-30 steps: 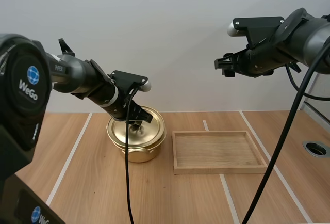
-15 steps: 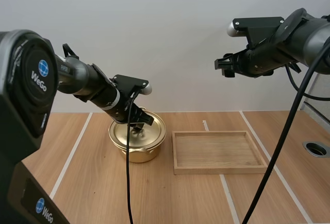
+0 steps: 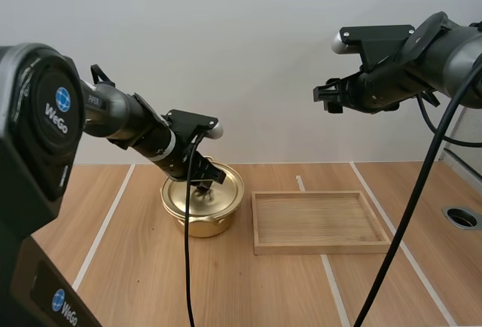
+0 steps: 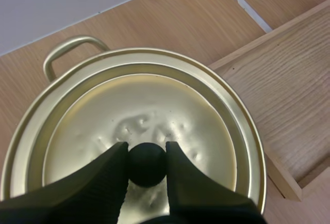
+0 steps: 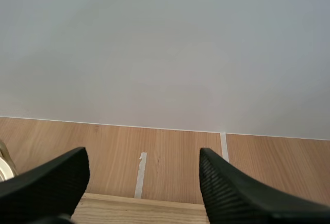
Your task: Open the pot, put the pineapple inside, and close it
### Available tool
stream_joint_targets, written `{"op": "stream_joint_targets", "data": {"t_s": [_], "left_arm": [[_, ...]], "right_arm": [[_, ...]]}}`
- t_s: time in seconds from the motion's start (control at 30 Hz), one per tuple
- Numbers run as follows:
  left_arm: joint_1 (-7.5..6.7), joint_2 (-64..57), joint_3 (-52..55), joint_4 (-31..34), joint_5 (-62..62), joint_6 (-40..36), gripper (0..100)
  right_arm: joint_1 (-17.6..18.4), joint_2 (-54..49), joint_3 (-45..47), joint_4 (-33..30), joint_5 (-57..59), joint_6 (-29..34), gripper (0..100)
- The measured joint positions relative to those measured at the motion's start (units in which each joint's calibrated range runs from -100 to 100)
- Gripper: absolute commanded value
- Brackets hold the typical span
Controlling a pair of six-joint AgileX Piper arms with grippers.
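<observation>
Since a second ago the lid has come down onto the pot and a little toward the wooden tray, and the left arm has swung with it. The right arm and the tray are where they were.

There is one pot, gold-coloured, with its one lid on it. It stands in the far half of the worktop, left of the middle and just beside the tray's left wall without touching it. In the left wrist view one loop handle shows on the side of the pot away from the tray.

The left gripper is down on the lid. Its two fingers pinch the round black knob at the lid's centre, one on each side.

The right gripper is held high above the worktop, over the far edge beyond the tray. Its fingers are spread wide with nothing between them.

There is one tray, a shallow rectangle with nothing in it, lying right of the middle.

The worktop is light wood grain marked with three thin white tape lines running from near edge to far edge. A round dark-rimmed opening sits by the right edge. A plain pale grey wall rises behind the far edge.
</observation>
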Motion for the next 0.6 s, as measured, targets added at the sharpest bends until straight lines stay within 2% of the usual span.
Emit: {"op": "stream_joint_targets", "data": {"t_s": [0.43, 0.47, 0.5, 0.53, 0.57, 0.6], "left_arm": [[0.00, 0.00, 1.65, -1.28, -3.64, 0.19, 1], [0.00, 0.00, 1.65, -1.28, -3.64, 0.19, 7], [0.00, 0.00, 1.65, -1.28, -3.64, 0.19, 17], [0.00, 0.00, 1.65, -1.28, -3.64, 0.19, 32], [0.00, 0.00, 1.65, -1.28, -3.64, 0.19, 53], [0.00, 0.00, 1.65, -1.28, -3.80, 0.28, 80]], "right_arm": [[0.00, 0.00, 0.00, 0.00, 0.00, 0.00, 100], [0.00, 0.00, 0.00, 0.00, 0.00, 0.00, 100], [0.00, 0.00, 0.00, 0.00, 0.00, 0.00, 100], [0.00, 0.00, 0.00, 0.00, 0.00, 0.00, 100], [0.00, 0.00, 0.00, 0.00, 0.00, 0.00, 100], [0.00, 0.00, 0.00, 0.00, 0.00, 0.00, 100]]}}
